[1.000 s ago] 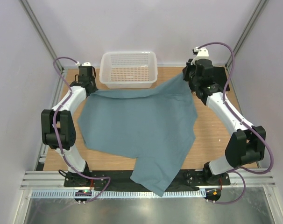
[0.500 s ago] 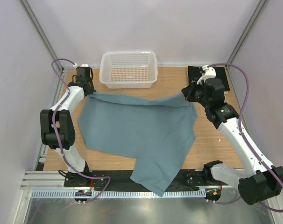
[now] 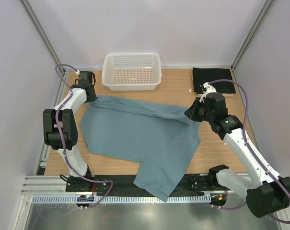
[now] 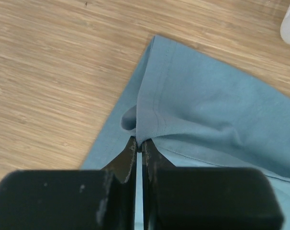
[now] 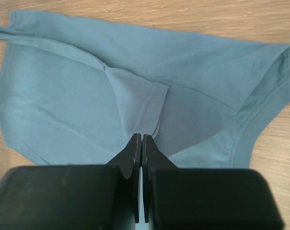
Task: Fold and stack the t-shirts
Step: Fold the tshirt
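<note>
Large dusty teal-blue cotton t-shirt (image 3: 140,139) lies spread over centre of the wooden table (image 3: 176,88), one part hanging off the near edge between the arm bases. Its far edge is raised into a taut band, held at both ends.

Left gripper (image 4: 140,143): jaws closed, pinching a hemmed corner of the teal shirt at far left; cloth bunches just ahead of the tips. Right gripper (image 5: 139,139): jaws closed on a hemmed fold at the shirt's right end, rest of garment spread beneath it.

Key relation: long axis of held edge runs L to R across the table but slants, L end farther out, R end nearer the bases. Shirt body lies on the near side of both jaws. Judged: fold goes toward near edge, both arms together; uneven ends may skew the crease.

Small black folded t-shirt (image 3: 212,79) flat at far-right corner, apart from the teal one. White plastic mesh basket (image 3: 131,72) at far centre, just beyond the held edge. Cream shirt's folded edge shows under the black one
</note>
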Robot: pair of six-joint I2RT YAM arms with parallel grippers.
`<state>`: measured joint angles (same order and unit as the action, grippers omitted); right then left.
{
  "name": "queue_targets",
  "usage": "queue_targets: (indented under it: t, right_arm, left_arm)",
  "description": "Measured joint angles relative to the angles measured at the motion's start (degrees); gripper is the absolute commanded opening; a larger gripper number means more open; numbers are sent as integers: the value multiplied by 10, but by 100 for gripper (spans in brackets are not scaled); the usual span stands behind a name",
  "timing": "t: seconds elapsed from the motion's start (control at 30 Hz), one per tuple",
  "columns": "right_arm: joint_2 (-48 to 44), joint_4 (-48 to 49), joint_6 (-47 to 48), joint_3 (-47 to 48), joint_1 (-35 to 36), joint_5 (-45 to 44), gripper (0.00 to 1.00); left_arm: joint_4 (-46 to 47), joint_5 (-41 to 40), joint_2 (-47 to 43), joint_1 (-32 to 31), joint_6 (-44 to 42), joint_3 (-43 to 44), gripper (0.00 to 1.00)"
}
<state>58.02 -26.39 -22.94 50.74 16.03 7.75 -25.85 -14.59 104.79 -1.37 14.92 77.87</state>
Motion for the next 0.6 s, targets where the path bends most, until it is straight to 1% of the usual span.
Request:
queue_targets:
  t: [0.1, 0.13, 0.17, 0.2, 0.23, 0.27, 0.3, 0.33, 0.37, 0.43, 0.47, 0.5, 0.53, 0.6]
  right_arm:
    - [-15, -13, -9, -6, 0, 9, 1]
    - [-19, -14, -12, -10, 0, 13, 6]
    - [-26, -16, -15, -18, 0, 19, 11]
    - [-31, -18, -18, -26, 0, 26, 16]
    - [-36, -19, -23, -38, 0, 33, 21]
    - [-38, -26, -29, -51, 0, 45, 23]
    - [-39, -31, -30, -62, 0, 55, 27]
    - [-39, -37, -35, -76, 0, 70, 38]
    - [-39, -47, -41, -90, 0, 80, 42]
    - [-39, -75, -42, -109, 0, 92, 50]
    - [-39, -96, -43, -112, 0, 94, 62]
    - [-40, -115, -45, -112, 0, 88, 66]
    - [-40, -122, -46, -110, 1, 78, 68]
    - [-29, -127, -50, -98, 0, 51, 69]
  left_arm:
    - [-9, -5, 0, 0, 4, 0, 0]
    - [-14, -8, 0, 0, 8, 0, 4]
    - [-22, -12, 0, 0, 13, 0, 18]
    - [-27, -15, 0, 1, 13, 0, 29]
    - [-36, -21, 0, 2, 20, 0, 42]
    - [-44, -25, 0, 3, 24, 0, 52]
    - [-52, -30, 0, 5, 34, 1, 54]
    - [-63, -34, 0, 8, 42, 1, 57]
    - [-75, -41, -1, 13, 49, 1, 61]
    - [-104, -56, -4, 24, 64, 1, 62]
    - [-119, -62, -9, 32, 74, 1, 62]
    - [-129, -64, -15, 39, 80, 1, 62]
    - [-138, -64, -23, 47, 88, 1, 62]
    - [-145, -50, -37, 60, 98, 3, 49]
